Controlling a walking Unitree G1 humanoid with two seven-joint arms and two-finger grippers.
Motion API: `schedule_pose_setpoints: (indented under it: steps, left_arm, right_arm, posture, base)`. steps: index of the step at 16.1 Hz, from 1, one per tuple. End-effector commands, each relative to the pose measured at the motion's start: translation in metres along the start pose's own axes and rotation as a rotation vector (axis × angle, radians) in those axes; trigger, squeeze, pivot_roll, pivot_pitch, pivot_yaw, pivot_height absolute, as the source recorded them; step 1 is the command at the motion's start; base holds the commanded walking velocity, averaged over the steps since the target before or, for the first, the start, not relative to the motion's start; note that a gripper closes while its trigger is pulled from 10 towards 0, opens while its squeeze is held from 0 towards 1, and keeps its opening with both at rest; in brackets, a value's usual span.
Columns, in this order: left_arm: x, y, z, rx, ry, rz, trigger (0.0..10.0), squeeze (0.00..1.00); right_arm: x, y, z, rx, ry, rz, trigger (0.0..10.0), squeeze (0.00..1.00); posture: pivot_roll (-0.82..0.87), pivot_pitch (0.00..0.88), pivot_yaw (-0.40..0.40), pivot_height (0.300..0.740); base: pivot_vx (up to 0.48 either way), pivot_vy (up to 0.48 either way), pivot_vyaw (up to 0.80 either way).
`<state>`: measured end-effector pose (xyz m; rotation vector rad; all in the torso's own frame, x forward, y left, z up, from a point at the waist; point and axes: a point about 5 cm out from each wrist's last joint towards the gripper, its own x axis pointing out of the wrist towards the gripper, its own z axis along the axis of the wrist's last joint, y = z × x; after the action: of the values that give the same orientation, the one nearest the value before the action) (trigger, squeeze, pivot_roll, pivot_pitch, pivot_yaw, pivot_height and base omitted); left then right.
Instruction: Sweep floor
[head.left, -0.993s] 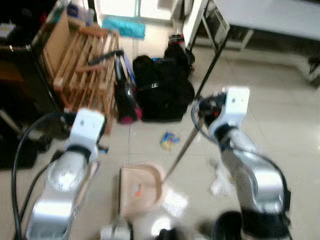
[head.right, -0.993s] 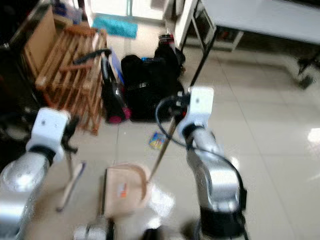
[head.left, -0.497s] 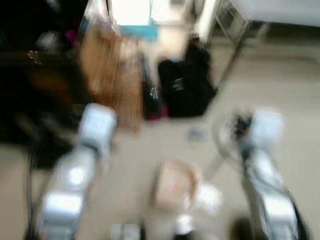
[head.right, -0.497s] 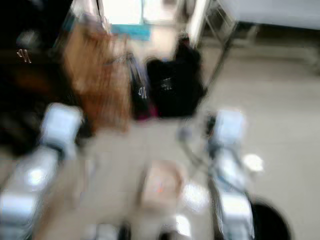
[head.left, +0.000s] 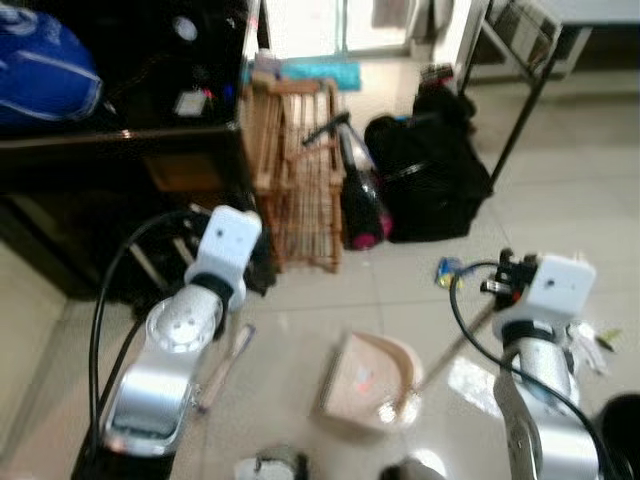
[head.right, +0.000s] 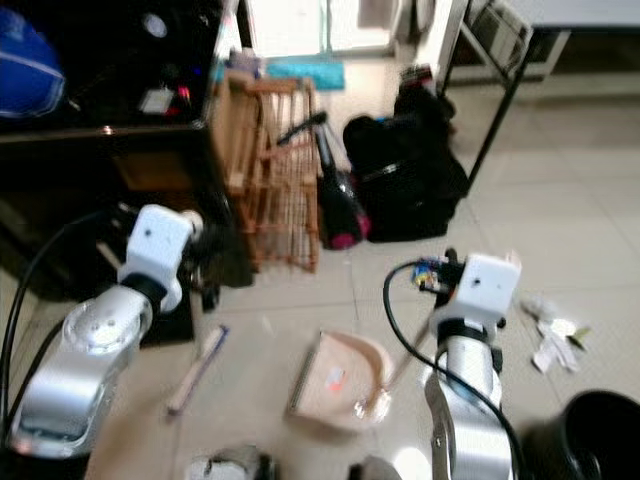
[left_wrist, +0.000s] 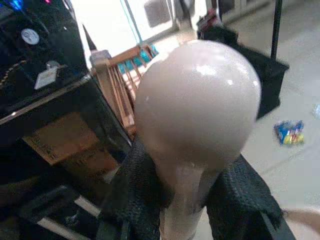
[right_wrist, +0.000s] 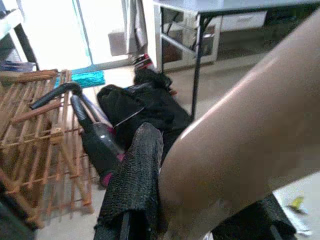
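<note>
Dustpan (head.left: 367, 375), pinkish, lies low centre in the head views with its open mouth turned toward the left, where the broom head (head.left: 404, 406) lies apart from its lip; the dustpan's handle (head.left: 452, 349) runs diagonally up and right from the pan to our right gripper (right_wrist: 200, 210), whose black fingers (right_wrist: 135, 175) are closed around the shaft. Our left gripper (left_wrist: 185, 200) is clamped on the broom handle (head.left: 225, 354), its rounded knob (left_wrist: 197, 102) above the fingers. Remaining litter, by our reckoning: blue wrapper (head.left: 447, 271) beyond the pan, paper scraps (head.right: 553, 340) to the right beside the black bin (head.right: 590, 435), so the right arm is nearer both.
</note>
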<state>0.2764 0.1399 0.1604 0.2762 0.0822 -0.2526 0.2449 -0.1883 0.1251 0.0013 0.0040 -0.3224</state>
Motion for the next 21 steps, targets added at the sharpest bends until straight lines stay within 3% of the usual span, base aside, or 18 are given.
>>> schedule_pose_setpoints:
  steps: [1,2,4,7,9,17,18,21]
  left_arm:
    - [0.0,0.006,-0.002,-0.047,-0.008,0.042,10.0,0.0]
    - [-0.002,0.006,-0.006,-0.112,0.006,0.07,10.0,0.0]
    - [-0.005,0.001,-0.006,-0.112,0.007,0.054,10.0,0.0]
    - [-0.002,0.002,-0.006,-0.066,0.008,0.049,10.0,0.0]
    - [-0.002,0.008,-0.012,0.012,0.004,0.084,10.0,0.0]
    - [-0.011,0.014,-0.022,0.052,0.011,0.149,10.0,0.0]
    - [-0.01,0.018,-0.015,-0.01,-0.013,0.162,10.0,0.0]
    - [-0.007,0.017,-0.006,-0.098,-0.066,0.134,10.0,0.0]
  right_arm:
    - [0.003,0.002,0.012,-0.028,-0.042,-0.007,10.0,0.0]
    - [0.005,0.0,0.011,-0.025,-0.021,-0.004,10.0,0.0]
    - [0.009,-0.004,0.012,0.0,-0.005,-0.011,10.0,0.0]
    - [0.013,-0.009,0.009,0.015,0.017,-0.023,10.0,0.0]
    - [0.01,-0.006,0.006,-0.014,0.026,-0.026,10.0,0.0]
    - [-0.003,0.002,0.006,-0.045,0.022,0.004,10.0,0.0]
    - [-0.003,-0.002,0.008,-0.065,0.001,-0.032,10.0,0.0]
    - [-0.002,-0.006,0.015,-0.067,-0.035,-0.053,10.0,0.0]
  posture:
    - [0.08,0.121,0.0,0.74]
    - [0.08,0.128,-0.019,0.74]
    - [0.1,0.132,-0.017,0.74]
    - [0.11,0.136,0.001,0.74]
    - [0.1,0.132,0.012,0.74]
    - [0.12,0.136,-0.017,0.74]
    - [0.11,0.127,-0.01,0.74]
    - [0.1,0.12,-0.002,0.74]
  base:
    - [0.0,0.0,0.0]
    - [0.0,0.0,0.0]
    - [0.0,0.0,-0.4]
    - [0.0,0.0,-0.8]
    - [0.0,0.0,-0.8]
    - [0.0,0.0,-0.8]
    - [0.0,0.0,-0.8]
    - [0.0,0.0,-0.8]
